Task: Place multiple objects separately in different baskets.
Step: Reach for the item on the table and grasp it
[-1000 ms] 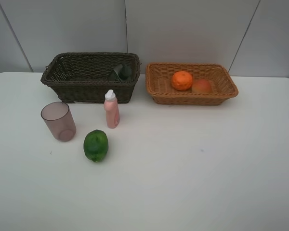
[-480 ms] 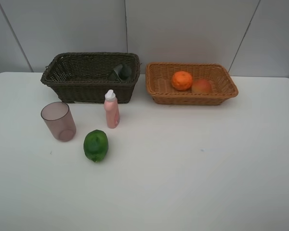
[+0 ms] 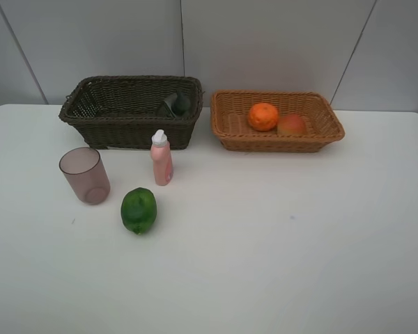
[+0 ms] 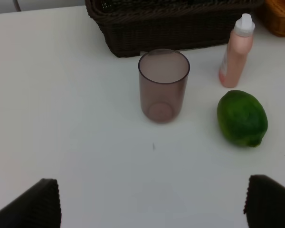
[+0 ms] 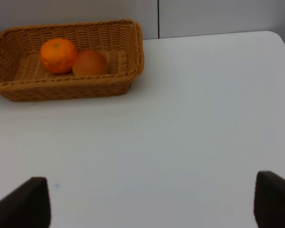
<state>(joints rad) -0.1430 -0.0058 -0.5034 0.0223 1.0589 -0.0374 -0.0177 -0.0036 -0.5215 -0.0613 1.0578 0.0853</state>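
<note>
On the desk (image 3: 279, 229), cup (image 3: 84, 175), pink bottle (image 3: 161, 159) and lime (image 3: 138, 210) sit before the dark basket (image 3: 125, 132) holding the pump bottle (image 3: 174, 104); orange (image 3: 262, 116) and reddish fruit (image 3: 291, 124) in the tan basket (image 3: 279, 142); left pincer (image 4: 152, 204) and right pincer (image 5: 152, 202) gape wide, empty

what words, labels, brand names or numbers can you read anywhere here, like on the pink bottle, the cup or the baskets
None can be read.
pink bottle: plain sides, no label shows.
cup: clear, no print.
dark basket and tan basket: bare weave, no tag.
lime, orange, reddish fruit: no stickers seen.
dark green bottle: mostly hidden in the dark basket, cannot tell.
</note>
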